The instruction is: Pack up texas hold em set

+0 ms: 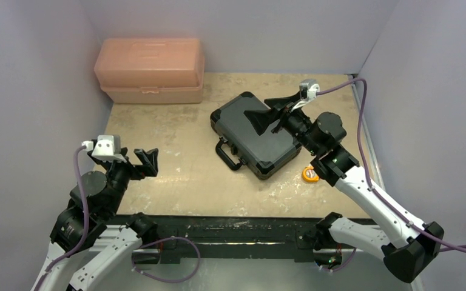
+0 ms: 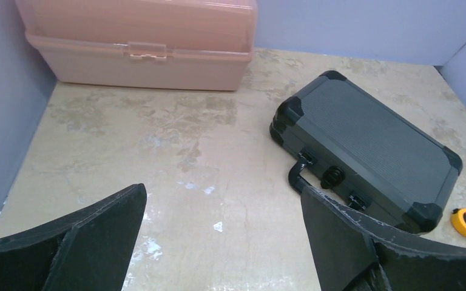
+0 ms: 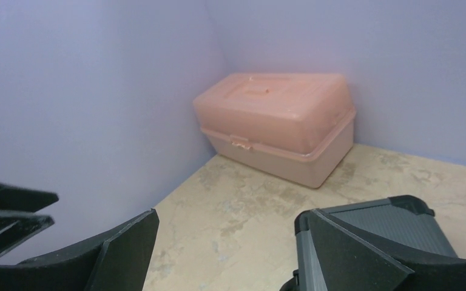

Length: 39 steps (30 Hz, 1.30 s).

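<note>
The texas hold em set shows as a black hard case (image 1: 255, 136) lying shut and askew on the table, right of centre, its handle (image 1: 227, 156) towards the near left. The left wrist view has the case (image 2: 370, 145) at the right. My left gripper (image 1: 147, 159) hovers open over bare table at the near left, well apart from the case; nothing lies between its fingers (image 2: 223, 191). My right gripper (image 1: 267, 112) stands open above the case's far side and holds nothing. In the right wrist view its right finger covers part of the case (image 3: 394, 221), and the gripper (image 3: 230, 213) gapes wide.
A large salmon-pink plastic box (image 1: 150, 70) stands shut in the far left corner against the walls. A small orange tape measure (image 1: 310, 174) lies just right of the case's near corner. Pale lavender walls close in the left, back and right sides.
</note>
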Available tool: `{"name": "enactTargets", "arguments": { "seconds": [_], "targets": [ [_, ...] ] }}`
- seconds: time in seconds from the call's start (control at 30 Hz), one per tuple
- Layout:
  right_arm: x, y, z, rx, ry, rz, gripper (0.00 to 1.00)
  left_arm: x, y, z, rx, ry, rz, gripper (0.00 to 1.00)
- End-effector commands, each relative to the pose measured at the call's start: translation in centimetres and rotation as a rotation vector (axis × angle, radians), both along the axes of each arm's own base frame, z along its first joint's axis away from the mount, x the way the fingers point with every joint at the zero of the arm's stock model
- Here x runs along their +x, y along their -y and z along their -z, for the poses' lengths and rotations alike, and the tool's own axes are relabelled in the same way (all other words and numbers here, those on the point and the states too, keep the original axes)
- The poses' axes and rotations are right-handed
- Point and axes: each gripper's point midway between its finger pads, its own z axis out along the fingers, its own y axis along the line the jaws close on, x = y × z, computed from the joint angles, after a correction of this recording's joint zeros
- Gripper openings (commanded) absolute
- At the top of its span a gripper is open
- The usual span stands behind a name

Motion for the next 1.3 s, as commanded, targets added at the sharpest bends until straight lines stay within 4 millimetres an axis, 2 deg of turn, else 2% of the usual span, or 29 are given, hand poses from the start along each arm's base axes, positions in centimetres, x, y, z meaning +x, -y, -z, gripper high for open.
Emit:
{"name": "enactTargets", "arguments": {
  "seconds": [0.0, 0.17, 0.63, 0.9, 1.27],
  "targets": [
    [0.8, 2.0, -2.3, 0.055, 0.024, 0.124, 0.99, -0.1, -1.4, 0.8, 0.056, 0.022, -0.050, 1.00],
    [1.1, 3.1, -2.3, 0.059, 0.023, 0.181, 0.99, -0.3, -1.9, 2.0, 0.080, 0.002, -0.066, 1.00],
    [1.9, 6.5, -0.9, 0.074, -0.002, 0.366, 0.99, -0.5, -1.8, 2.5, 0.094, -0.011, -0.052, 0.99],
    [1.8, 6.2, -2.1, 0.081, 0.021, 0.344, 0.99, -0.6, -1.6, 2.5, 0.089, -0.010, -0.038, 0.98],
    [1.9, 5.9, -2.5, 0.063, 0.042, 0.332, 0.99, -0.6, -1.6, 2.5, 0.086, -0.011, -0.034, 0.98]
  ]
}}
